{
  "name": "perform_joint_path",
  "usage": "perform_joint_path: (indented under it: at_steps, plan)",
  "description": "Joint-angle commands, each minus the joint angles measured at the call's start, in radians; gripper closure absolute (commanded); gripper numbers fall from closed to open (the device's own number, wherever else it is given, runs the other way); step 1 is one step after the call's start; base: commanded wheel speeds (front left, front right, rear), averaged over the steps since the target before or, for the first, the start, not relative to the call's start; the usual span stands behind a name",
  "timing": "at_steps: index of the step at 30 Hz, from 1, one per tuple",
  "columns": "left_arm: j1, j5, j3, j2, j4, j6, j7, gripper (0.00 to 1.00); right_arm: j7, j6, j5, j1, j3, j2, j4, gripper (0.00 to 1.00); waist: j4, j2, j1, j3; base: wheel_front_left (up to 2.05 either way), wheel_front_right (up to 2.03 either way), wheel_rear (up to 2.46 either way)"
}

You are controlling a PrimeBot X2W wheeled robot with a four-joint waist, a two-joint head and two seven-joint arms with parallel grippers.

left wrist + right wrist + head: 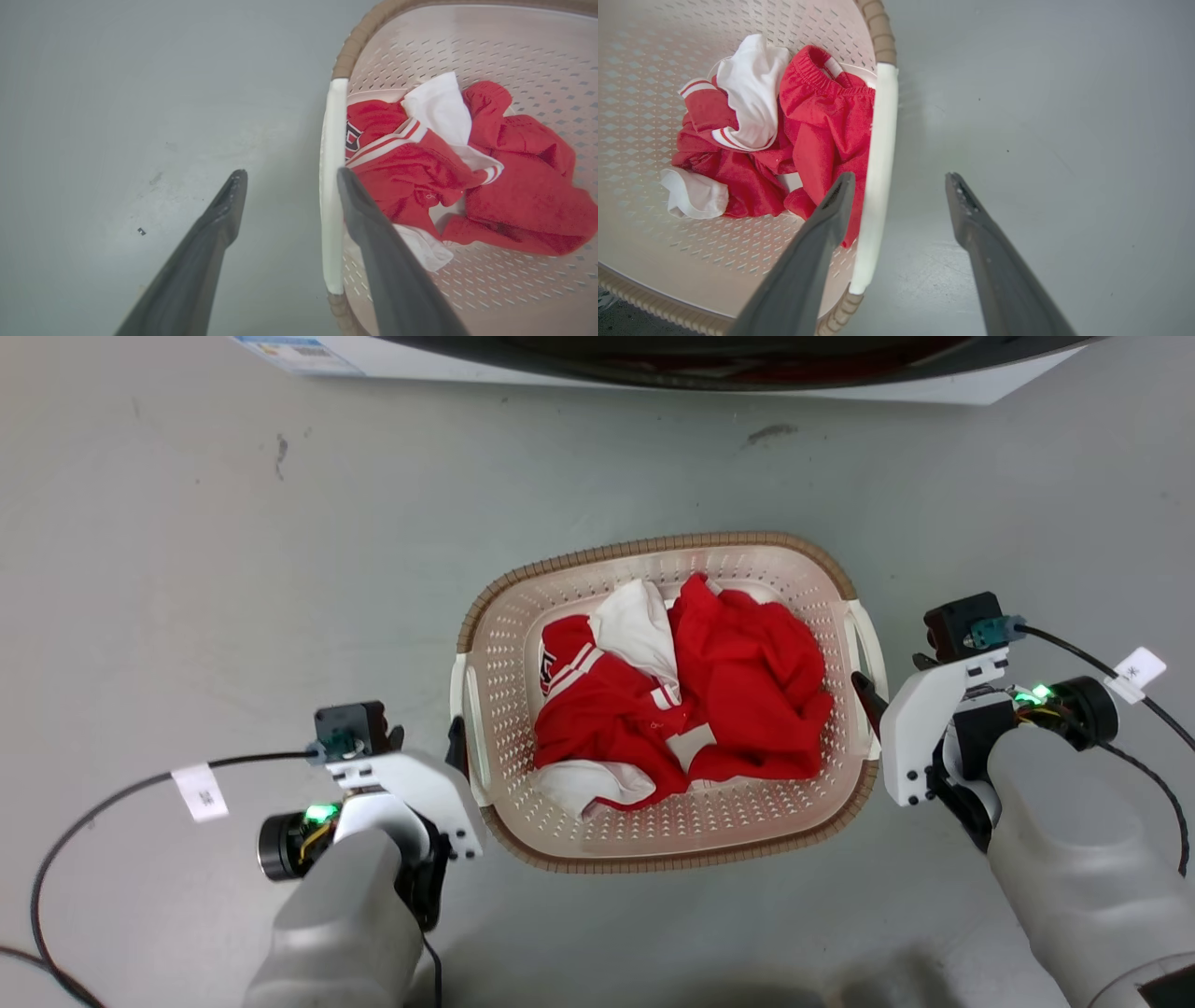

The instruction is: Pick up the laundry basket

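The laundry basket [653,543] stands on the grey floor between my arms, cream and perforated with a brown woven rim, holding red and white clothes [681,700]. My left gripper [459,747] is open at the basket's left white handle [459,695]. In the left wrist view the handle [332,186] lies between the spread fingers [229,200], close to the inner one. My right gripper [870,705] is open at the right handle [868,639]. In the right wrist view that handle [878,163] sits between the fingers [836,205], beside the one over the basket.
A washing machine [934,383] with a white body and dark door runs along the top edge, beyond the basket. Black cables [93,812] trail from both wrists over the floor. Bare grey floor lies on every side of the basket.
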Motion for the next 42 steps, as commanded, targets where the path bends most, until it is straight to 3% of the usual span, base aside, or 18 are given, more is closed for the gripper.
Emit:
perform_joint_path:
  at_steps: [1, 17, 18, 19, 20, 32, 42]
  plan:
    - [-0.027, -0.01, -0.004, -0.001, 0.016, 0.003, 0.005, 0.0, 0.003, -0.001, 0.006, -0.032, 0.017, -0.005, 0.016, 0.0, 0.0, 0.0, -0.0001, 0.03, 0.0, 0.0, 0.0]
    - [-0.115, -0.093, -0.074, 0.002, 0.066, -0.005, 0.011, 0.0, 0.011, -0.001, 0.085, -0.14, 0.144, 0.011, 0.119, 0.02, 0.01, 0.0, -0.0001, 0.125, 0.0, 0.0, 0.0]
    - [-0.118, -0.1, -0.079, 0.002, 0.066, -0.006, 0.01, 0.0, 0.019, -0.001, 0.098, -0.143, 0.148, 0.013, 0.124, 0.58, 0.01, 0.0, -0.0001, 0.128, 0.0, 0.0, 0.0]
    - [-0.12, -0.109, -0.085, 0.001, 0.065, -0.011, 0.009, 0.05, 0.023, -0.001, 0.107, -0.144, 0.154, 0.014, 0.127, 0.77, 0.011, 0.0, -0.0001, 0.131, 0.0, 0.0, 0.0]
    - [-0.122, -0.116, -0.089, 0.0, 0.061, -0.014, 0.005, 1.0, 0.026, -0.001, 0.113, -0.146, 0.16, 0.014, 0.129, 1.0, 0.012, 0.0, -0.0001, 0.132, 0.0, 0.0, 0.0]
    - [-0.132, -0.16, -0.149, 0.009, 0.068, -0.013, -0.012, 1.0, 0.037, -0.001, 0.205, -0.122, 0.234, -0.004, 0.135, 1.0, 0.008, 0.0, -0.0001, 0.096, 0.0, 0.0, 0.0]
    - [-0.135, -0.164, -0.221, 0.002, 0.093, -0.021, 0.061, 1.0, 0.095, 0.0, 0.336, -0.072, 0.296, 0.016, 0.102, 1.0, -0.033, 0.0, -0.0001, -0.049, 0.0, 0.0, 0.0]
